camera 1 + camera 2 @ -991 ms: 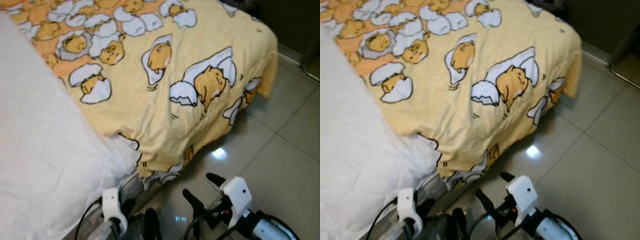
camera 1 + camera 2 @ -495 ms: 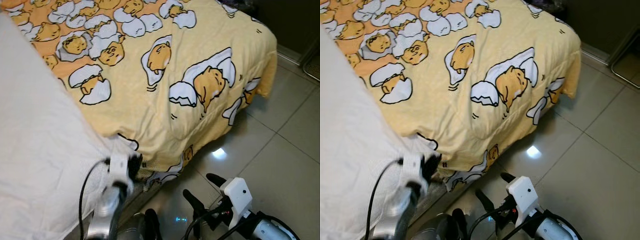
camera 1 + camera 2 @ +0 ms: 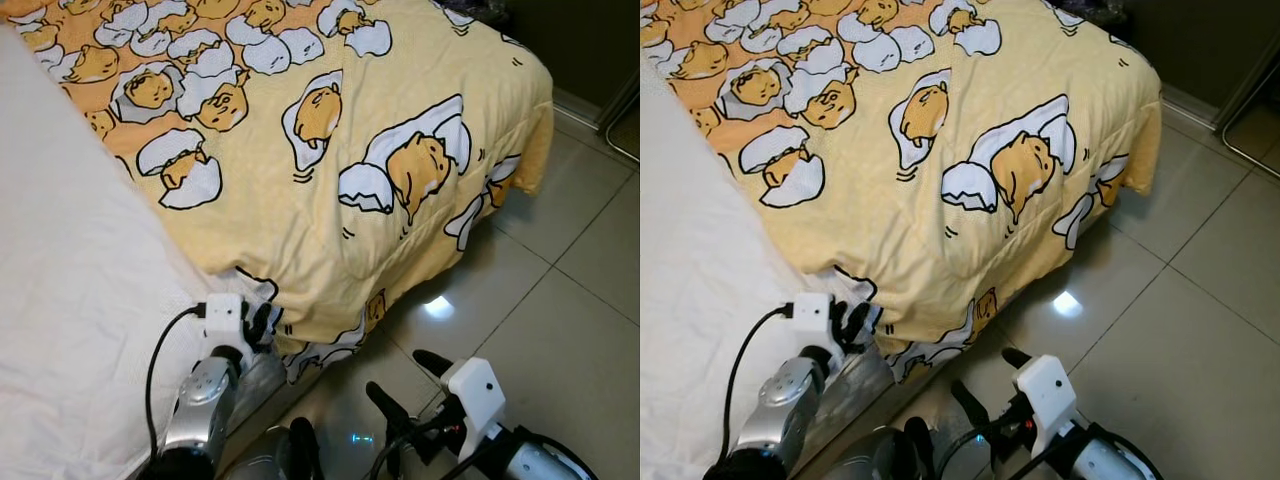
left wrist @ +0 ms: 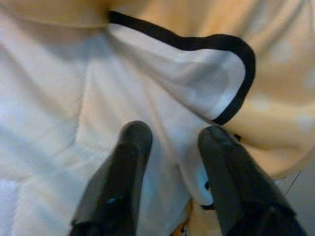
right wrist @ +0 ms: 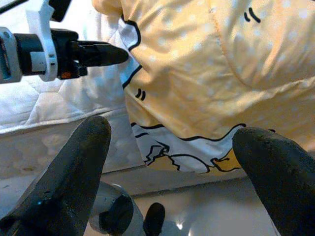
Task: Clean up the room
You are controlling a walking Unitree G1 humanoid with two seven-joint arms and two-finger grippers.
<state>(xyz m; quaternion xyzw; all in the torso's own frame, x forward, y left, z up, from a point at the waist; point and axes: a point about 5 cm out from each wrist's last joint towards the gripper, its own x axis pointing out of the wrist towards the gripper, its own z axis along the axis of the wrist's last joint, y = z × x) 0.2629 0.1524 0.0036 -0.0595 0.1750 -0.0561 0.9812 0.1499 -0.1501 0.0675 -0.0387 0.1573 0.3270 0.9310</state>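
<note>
Left gripper (image 4: 170, 142), fingers slightly parted and holding nothing, touches the yellow blanket (image 3: 400, 90) corner at the mattress (image 3: 70, 330) edge; right gripper (image 3: 408, 382) hovers wide open over the floor (image 3: 570, 290)

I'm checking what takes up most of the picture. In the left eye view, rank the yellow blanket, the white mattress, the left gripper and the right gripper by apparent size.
1. yellow blanket
2. white mattress
3. and 4. right gripper and left gripper: both small; the right looks bigger, but sits nearer the camera, so unsure.
</note>
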